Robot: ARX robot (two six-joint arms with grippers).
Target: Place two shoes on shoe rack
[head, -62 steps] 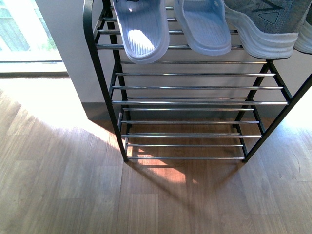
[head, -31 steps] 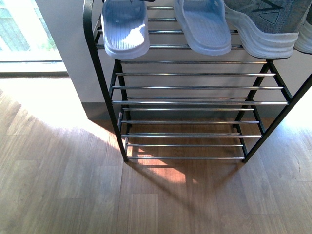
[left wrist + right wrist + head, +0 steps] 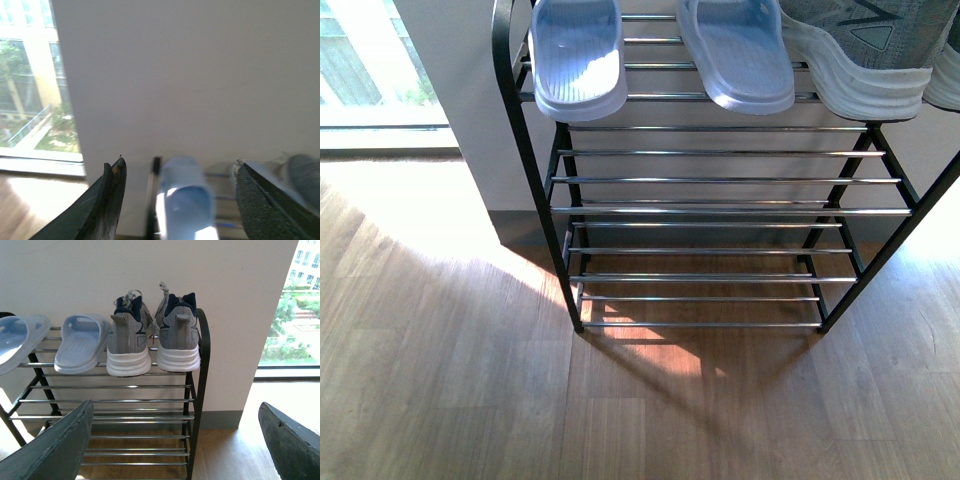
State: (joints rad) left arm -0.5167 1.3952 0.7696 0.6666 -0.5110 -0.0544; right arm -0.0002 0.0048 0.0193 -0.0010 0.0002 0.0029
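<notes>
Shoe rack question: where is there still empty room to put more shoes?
The top tier of the shoe rack is crowded: two slides and two sneakers fill it side by side. The three lower tiers of chrome bars are bare from one black side frame to the other. The wooden floor in front is open too.

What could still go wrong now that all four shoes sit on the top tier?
1. The left slide lies free of the left gripper, which has already moved up and away.
2. Both slides' heels overhang the front bar of the rack, the right slide too, so a nudge might tip them.
3. The sneakers look stable.
</notes>
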